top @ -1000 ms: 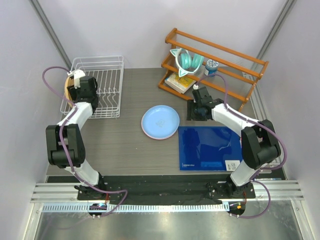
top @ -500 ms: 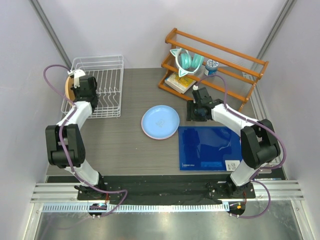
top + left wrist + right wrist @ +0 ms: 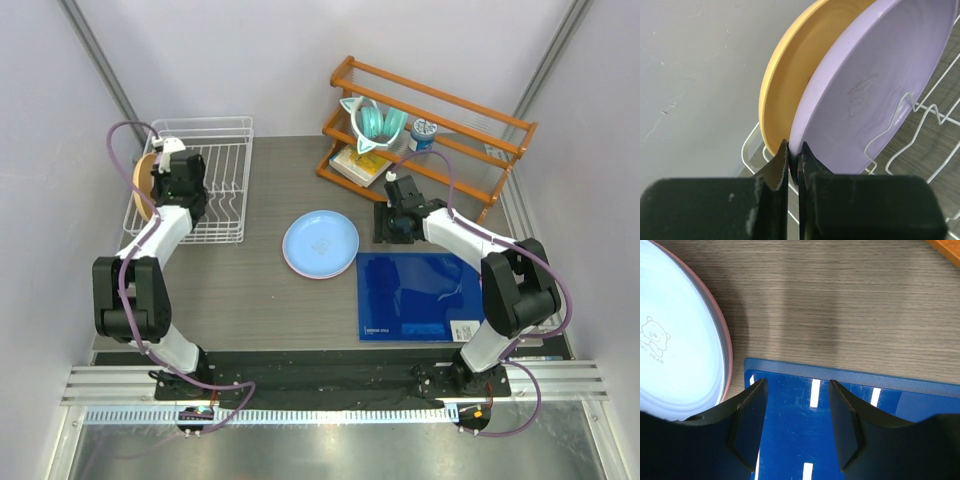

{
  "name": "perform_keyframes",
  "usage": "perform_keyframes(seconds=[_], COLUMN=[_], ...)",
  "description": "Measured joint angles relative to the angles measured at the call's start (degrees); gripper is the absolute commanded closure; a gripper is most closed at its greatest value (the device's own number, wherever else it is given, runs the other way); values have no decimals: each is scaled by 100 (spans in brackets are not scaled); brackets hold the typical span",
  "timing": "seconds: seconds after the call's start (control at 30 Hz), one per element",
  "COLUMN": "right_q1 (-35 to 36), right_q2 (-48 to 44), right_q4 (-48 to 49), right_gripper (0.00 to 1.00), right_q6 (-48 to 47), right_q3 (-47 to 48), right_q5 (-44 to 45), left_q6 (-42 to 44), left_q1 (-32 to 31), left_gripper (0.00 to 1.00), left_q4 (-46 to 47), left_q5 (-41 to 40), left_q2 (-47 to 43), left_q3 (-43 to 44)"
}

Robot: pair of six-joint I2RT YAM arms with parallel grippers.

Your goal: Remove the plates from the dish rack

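Lavender plate (image 3: 875,85) pinched at its rim in our left end effector (image 3: 794,160), standing in the dish rack (image 3: 225,170) far left beside the yellow-orange plate (image 3: 790,85). Blue plate (image 3: 320,243) sits on the pink plate (image 3: 729,357) mid-tabletop (image 3: 250,290). Right end effector (image 3: 796,390) half-open, empty. We reckon two done, two left.

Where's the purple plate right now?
In the left wrist view the lavender plate stands on edge in the dish rack at the table's far-left corner, beside the yellow-orange plate, its rim pinched by the left gripper.

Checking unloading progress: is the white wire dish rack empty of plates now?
No, a yellow-orange round plastic plate and a lavender purple round plastic plate stand on edge in the white wire dish rack.
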Motion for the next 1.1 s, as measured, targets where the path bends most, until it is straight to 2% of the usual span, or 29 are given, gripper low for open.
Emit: perform_keyframes(seconds=[0.17,0.57,0.83,1.1], right_q1=[0,-2,-7,-9], right_q2=[0,0,0,0], right_q4=[9,22,37,39], right_gripper=[43,43,43,43], right_q6=[0,-2,0,-2], right_q3=[-22,-68,-92,-96], right_q5=[-7,-24,-37,-63], left_q6=[380,922,1484,2210], left_q1=[-317,-592,-800,-1185], left_gripper=[100,100,100,100], left_q4=[188,437,1591,2337], left_q5=[-358,-1060,-1744,-2317], left_q2=[-70,17,96,131], left_q3=[-125,-129,-144,-321])
